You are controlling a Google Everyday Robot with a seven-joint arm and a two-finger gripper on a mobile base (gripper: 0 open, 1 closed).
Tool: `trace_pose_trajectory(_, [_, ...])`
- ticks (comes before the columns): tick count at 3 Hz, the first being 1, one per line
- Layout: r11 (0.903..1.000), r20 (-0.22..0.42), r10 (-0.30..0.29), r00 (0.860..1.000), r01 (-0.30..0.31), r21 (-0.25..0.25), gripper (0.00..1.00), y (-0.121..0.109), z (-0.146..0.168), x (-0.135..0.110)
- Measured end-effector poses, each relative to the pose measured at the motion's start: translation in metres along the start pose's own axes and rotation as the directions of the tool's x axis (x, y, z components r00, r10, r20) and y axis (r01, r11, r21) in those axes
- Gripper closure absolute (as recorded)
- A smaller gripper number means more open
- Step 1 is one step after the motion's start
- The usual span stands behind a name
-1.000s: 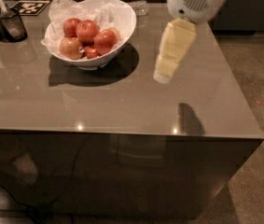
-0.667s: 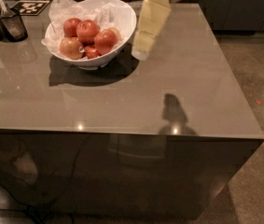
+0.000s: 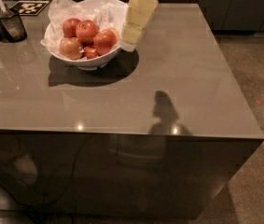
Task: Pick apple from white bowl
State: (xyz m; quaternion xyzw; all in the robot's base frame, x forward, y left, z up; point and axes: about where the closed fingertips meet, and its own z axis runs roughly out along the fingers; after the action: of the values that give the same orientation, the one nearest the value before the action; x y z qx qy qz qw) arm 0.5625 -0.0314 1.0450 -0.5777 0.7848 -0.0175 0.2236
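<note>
The white bowl (image 3: 87, 59) stands at the back left of the grey table, lined with crumpled white paper. Several apples lie in it: deep red ones (image 3: 86, 31) in the middle and right, and a paler blushed one (image 3: 71, 48) at the front left. My gripper (image 3: 132, 31) is a pale yellow-cream part that hangs down from the top edge of the view. Its lower end is over the bowl's right rim, just right of the nearest red apple (image 3: 105, 41).
A small dark cup with a utensil (image 3: 11, 24) stands at the far left back. A black-and-white marker tag (image 3: 30, 7) lies behind the bowl. The table's front edge (image 3: 122, 133) and right edge drop to bare brown floor. Dark cabinets stand behind.
My gripper has moved left across the table, from well right of the bowl to over its right rim. The bowl and apples have not moved.
</note>
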Motion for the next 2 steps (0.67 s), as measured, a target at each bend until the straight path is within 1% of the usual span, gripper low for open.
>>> trace_pose_trajectory(1, [1.0000,0.014,-0.003,1.000,0.003,-0.003,0.00,-0.002,0.003,-0.006])
trace_pose_trajectory(2, [0.9999,0.000,0.008,1.000,-0.008,-0.008,0.00,-0.019,0.023,-0.041])
